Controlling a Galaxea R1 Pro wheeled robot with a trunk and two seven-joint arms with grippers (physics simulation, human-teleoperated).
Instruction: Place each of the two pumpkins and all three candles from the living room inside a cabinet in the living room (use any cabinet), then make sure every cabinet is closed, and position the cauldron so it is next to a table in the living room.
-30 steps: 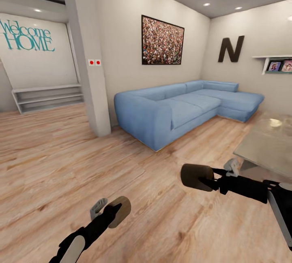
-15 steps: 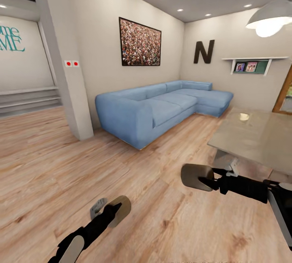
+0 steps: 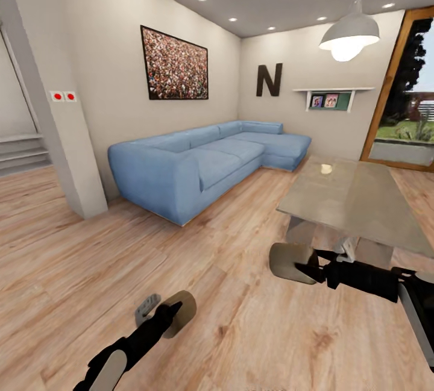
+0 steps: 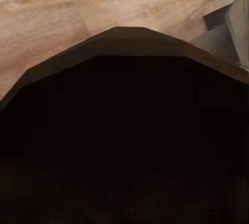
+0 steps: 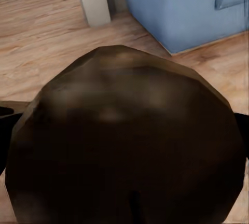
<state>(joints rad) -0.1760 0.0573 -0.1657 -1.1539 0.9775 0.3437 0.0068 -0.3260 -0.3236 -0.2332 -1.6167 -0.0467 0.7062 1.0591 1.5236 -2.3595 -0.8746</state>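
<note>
The head view looks over a living room with a pale wooden floor [image 3: 90,270]. The coffee table, the bench [image 3: 355,198] with its glossy grey top and slanted grey legs, stands at about two o'clock from the robot, and one small pale thing [image 3: 326,168] sits on its far end, too small to identify. A long blue corner sofa [image 3: 199,165] runs along the wall at about twelve o'clock, under a dark-framed picture [image 3: 175,64]. Further round, a black letter N [image 3: 269,80] hangs on the far wall beside a small shelf with photo frames [image 3: 328,99], and a white pendant lamp [image 3: 349,35] hangs above the bench. A glass door [image 3: 410,96] to a garden is at about two o'clock.

The left gripper [image 3: 158,312] hangs low over the floor at about eleven o'clock; the right gripper [image 3: 304,264] is held at about one o'clock, just before the near edge of the bench. I cannot tell whether either gripper is clenched or released: in each wrist view a dark rounded shape [image 4: 124,141] [image 5: 124,141] blocks much of the view.
</note>
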